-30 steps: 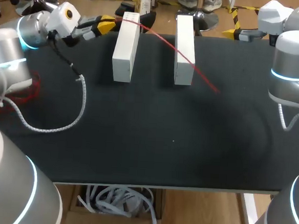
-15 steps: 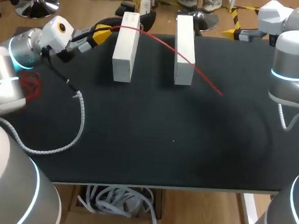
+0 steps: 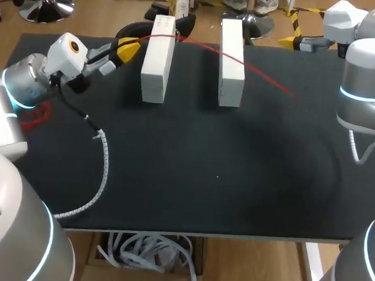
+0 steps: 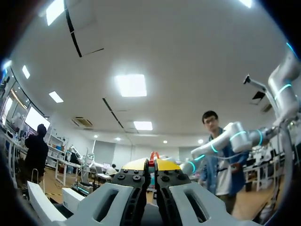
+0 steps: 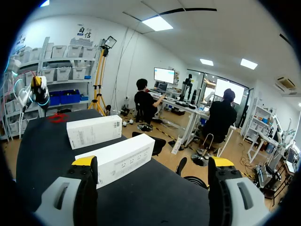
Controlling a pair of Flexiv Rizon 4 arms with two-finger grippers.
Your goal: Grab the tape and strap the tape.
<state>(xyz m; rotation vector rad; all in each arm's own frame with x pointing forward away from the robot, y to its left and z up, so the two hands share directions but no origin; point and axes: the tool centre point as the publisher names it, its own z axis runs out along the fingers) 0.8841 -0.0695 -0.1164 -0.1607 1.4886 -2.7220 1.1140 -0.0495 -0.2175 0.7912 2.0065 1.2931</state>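
A thin red tape (image 3: 263, 76) runs from my left gripper (image 3: 124, 46) across the tops of two white boxes, the left box (image 3: 156, 64) and the right box (image 3: 230, 66), to a free end near the table's right side. The left gripper is shut on the tape beside the left box; in the left wrist view a bit of red tape (image 4: 151, 157) shows between the closed yellow fingertips (image 4: 167, 164). My right gripper (image 3: 309, 43) hangs open and empty at the far right edge. In the right wrist view both boxes (image 5: 115, 158) lie ahead of the right gripper (image 5: 151, 163).
A loose heap of red tape (image 3: 36, 112) lies at the table's left edge under my left arm. A white coiled cable (image 3: 102, 167) hangs from that arm over the black table (image 3: 217, 175). My right arm's body (image 3: 365, 88) stands at the right edge.
My left gripper has come nearer, off the far edge, beside the left box. The tape's free end has swung rightward and farther back.
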